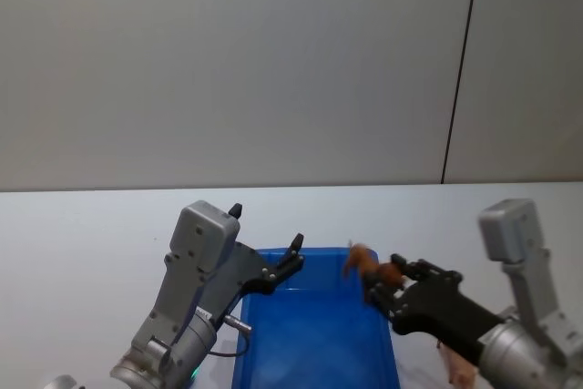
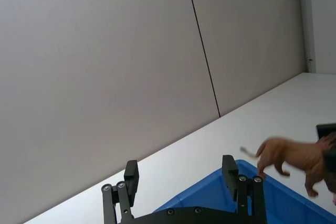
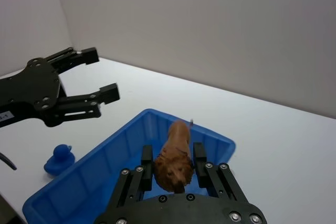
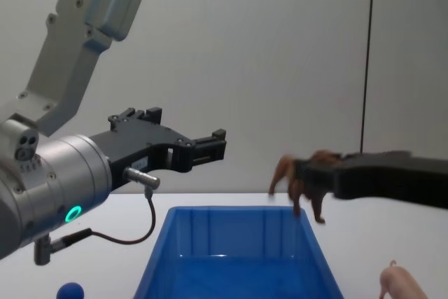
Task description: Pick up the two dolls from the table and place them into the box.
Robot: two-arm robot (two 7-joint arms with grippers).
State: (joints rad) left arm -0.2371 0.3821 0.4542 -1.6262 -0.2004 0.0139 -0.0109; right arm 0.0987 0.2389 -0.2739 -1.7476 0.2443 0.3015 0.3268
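Now white table [image 1: 82, 225], grey wall [image 1: 228, 61]; right hand [image 3: 173, 155] grips brown toy animal [image 2: 289, 156] above box [image 3: 105, 156].

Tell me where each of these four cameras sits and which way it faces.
Head: high, looking down at the bright blue rectangular plastic bin; both arms show.
Chest: low, looking across the bin; left arm looms large.
Left wrist: faces the wall over the open left gripper.
Right wrist: looks down past the right gripper into the bin.
All four share the small reddish-brown toy animal it holds.
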